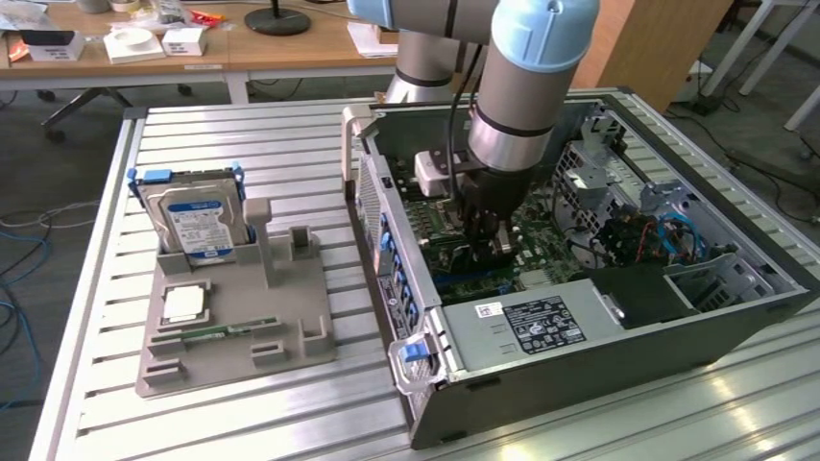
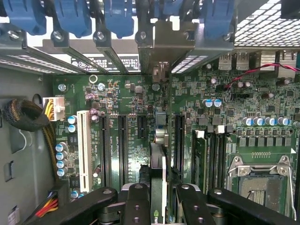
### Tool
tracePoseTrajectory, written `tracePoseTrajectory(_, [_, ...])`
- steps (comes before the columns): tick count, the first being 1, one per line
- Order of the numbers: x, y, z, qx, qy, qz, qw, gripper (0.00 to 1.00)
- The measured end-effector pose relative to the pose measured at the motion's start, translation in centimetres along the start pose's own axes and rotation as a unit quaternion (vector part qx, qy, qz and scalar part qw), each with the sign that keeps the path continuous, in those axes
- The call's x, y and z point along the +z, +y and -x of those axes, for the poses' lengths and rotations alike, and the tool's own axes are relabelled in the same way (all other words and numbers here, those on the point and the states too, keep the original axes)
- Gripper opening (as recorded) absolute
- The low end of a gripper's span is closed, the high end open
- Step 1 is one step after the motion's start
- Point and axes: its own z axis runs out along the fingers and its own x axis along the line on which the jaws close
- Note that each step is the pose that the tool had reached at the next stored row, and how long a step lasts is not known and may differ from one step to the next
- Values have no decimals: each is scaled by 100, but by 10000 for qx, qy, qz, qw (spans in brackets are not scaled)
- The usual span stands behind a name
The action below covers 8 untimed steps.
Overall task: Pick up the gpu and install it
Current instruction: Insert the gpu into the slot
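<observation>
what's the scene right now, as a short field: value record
gripper: shut on the gpu, inside the open pc case
gpu: edge-on, upright, over the motherboard slots, bracket end toward the rear slot covers
holder: grey tray at the exterior view's left, with hard drive upright and memory stick on edge
</observation>
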Motion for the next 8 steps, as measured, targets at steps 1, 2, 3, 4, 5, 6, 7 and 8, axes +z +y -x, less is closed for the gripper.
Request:
tracePoseTrajectory(1, [2, 1, -1, 0, 0, 1, 10000, 26])
tracePoseTrajectory(2, [2, 1, -1, 0, 1, 1, 10000, 26])
tracePoseTrajectory(3, [2, 1, -1, 1, 1, 1, 10000, 26])
tracePoseTrajectory(4, [3, 2, -2, 0, 0, 1, 10000, 26])
tracePoseTrajectory(5, [5, 2, -5, 1, -4, 0, 10000, 26])
tracePoseTrajectory(6, [5, 2, -14, 1, -9, 0, 10000, 26])
tracePoseTrajectory(7, [5, 2, -24, 1, -13, 0, 10000, 26])
tracePoseTrajectory(8, [5, 3, -30, 1, -15, 0, 10000, 26])
